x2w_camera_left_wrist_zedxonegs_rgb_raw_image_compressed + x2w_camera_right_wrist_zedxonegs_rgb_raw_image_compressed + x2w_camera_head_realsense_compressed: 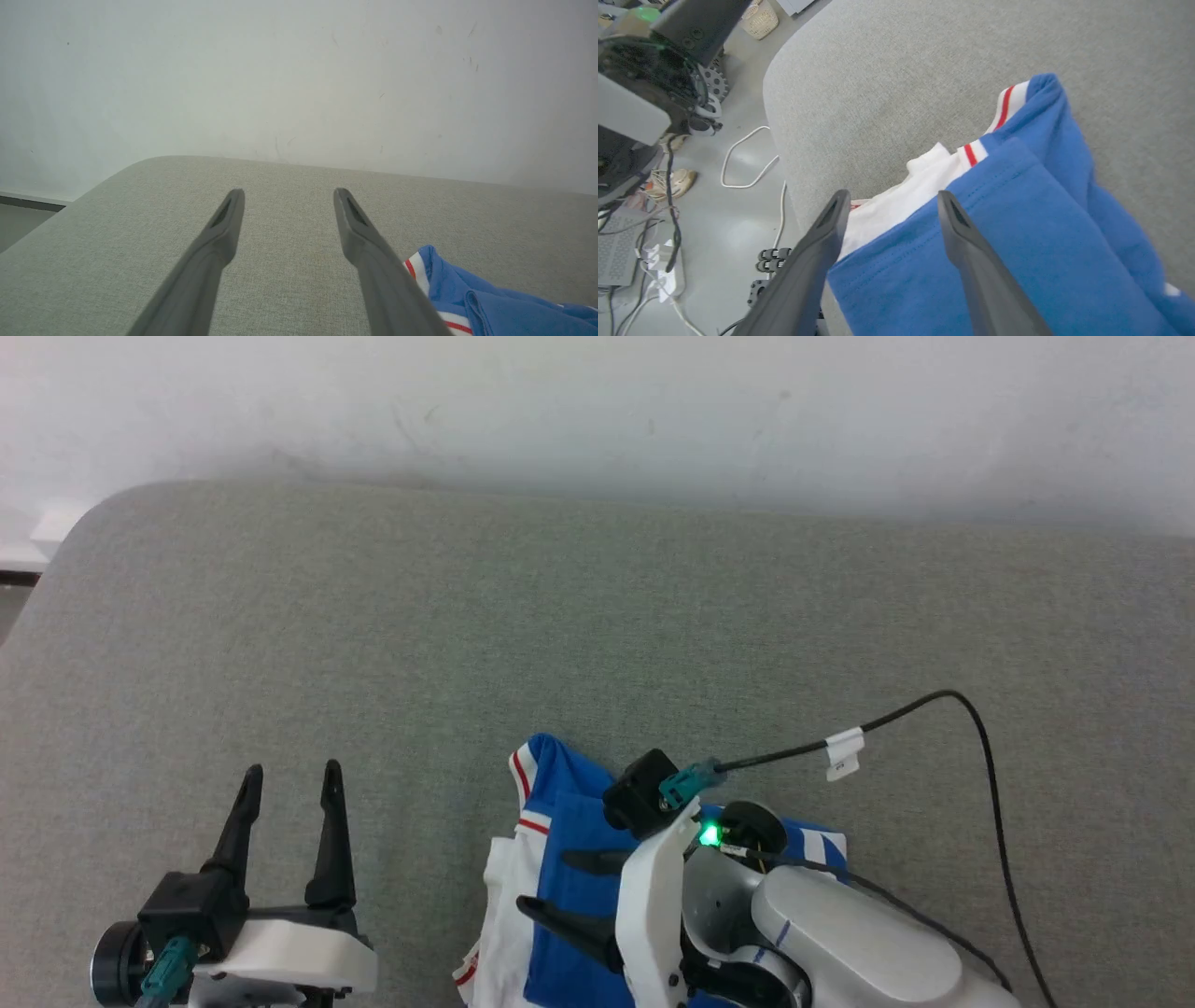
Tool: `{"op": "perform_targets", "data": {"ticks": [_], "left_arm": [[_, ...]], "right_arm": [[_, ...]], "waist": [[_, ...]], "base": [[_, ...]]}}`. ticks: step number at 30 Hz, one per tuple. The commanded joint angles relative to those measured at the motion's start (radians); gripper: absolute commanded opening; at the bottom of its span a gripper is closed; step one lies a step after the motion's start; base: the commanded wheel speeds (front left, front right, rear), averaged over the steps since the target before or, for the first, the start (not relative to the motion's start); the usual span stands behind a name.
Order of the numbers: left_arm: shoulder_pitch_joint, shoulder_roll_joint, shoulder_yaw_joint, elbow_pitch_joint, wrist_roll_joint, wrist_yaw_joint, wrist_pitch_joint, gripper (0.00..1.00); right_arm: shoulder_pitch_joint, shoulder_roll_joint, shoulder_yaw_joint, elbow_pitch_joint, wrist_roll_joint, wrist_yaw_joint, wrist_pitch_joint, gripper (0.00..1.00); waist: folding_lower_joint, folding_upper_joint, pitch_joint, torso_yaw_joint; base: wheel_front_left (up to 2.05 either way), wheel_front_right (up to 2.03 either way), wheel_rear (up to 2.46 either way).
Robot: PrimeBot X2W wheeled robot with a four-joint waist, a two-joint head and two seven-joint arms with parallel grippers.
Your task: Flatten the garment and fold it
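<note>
**Shirt folded over at bottom centre; right claw directly over it**

- Item: the shirt, blue with white sleeves and red-striped trim. It lies mostly smooth and part-doubled at the bottom centre of the head view and runs off the lower edge. Its long axis runs roughly up and down the frame. Not yet flat.
- Right claw: poised over the shirt's left half, fingers pointing toward frame left, across the long axis. The jaws stand wide apart and appear to hold nothing. In the right wrist view the claw has blue and white cloth just past its tips. By far the nearer arm.
- Left claw: lower left, fingers pointing up the frame, spread wide and empty, well apart from the shirt. In its own view the shirt sits at lower right.
- Support: grey cushion. There is bare room above and to both sides of the shirt for spreading.
- Edges: in the right wrist view the cloth seems to reach the cushion's near edge, with floor beyond, so spreading is best directed up-frame.
- Obstruction: a black cable loops at the right.
</note>
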Motion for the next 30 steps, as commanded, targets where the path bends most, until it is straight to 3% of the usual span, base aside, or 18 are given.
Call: {"op": "perform_targets", "data": {"ticks": [1, 3, 6, 9, 14, 23, 30], "left_arm": [[-0.007, -0.006, 0.005, 0.004, 0.009, -0.005, -0.005, 1.00], [-0.001, -0.009, 0.011, 0.007, 0.012, -0.007, -0.005, 1.00], [0.009, -0.014, 0.019, 0.007, 0.016, -0.008, -0.005, 1.00], [0.025, -0.018, 0.028, 0.007, 0.019, -0.009, -0.005, 1.00], [0.047, -0.021, 0.041, 0.005, 0.022, -0.012, -0.005, 1.00], [0.076, -0.019, 0.054, 0.007, 0.023, -0.022, -0.005, 1.00], [0.090, -0.017, 0.060, 0.016, 0.023, -0.025, -0.005, 1.00]], "right_arm": [[-0.027, -0.020, 0.030, -0.016, -0.024, 0.000, -0.029, 1.00], [-0.053, -0.056, 0.075, -0.046, -0.068, 0.000, -0.093, 1.00], [-0.057, -0.110, 0.061, -0.067, -0.151, 0.000, -0.231, 1.00], [-0.005, -0.148, -0.039, -0.071, -0.233, 0.000, -0.362, 1.00], [0.155, -0.178, -0.308, -0.098, -0.376, 0.000, -0.491, 1.00], [0.464, -0.121, -0.756, -0.326, -0.578, 0.000, -0.509, 1.00], [0.642, -0.012, -1.013, -0.486, -0.601, 0.000, -0.419, 1.00]], "waist": [[-0.0001, 0.0000, -0.015, -0.018], [-0.0001, 0.0000, -0.026, -0.030], [-0.0001, 0.0000, -0.042, -0.050], [-0.0001, 0.0000, -0.057, -0.075], [-0.0001, 0.0000, -0.080, -0.115], [-0.0001, 0.0000, -0.101, -0.173], [-0.0001, 0.0000, -0.110, -0.190]], "base": [[0.00, 0.00, 0.00], [0.00, 0.00, 0.00], [0.00, 0.00, 0.00], [0.00, 0.00, 0.00], [0.00, 0.00, 0.00], [0.00, 0.00, 0.00], [0.00, 0.00, 0.00]]}}
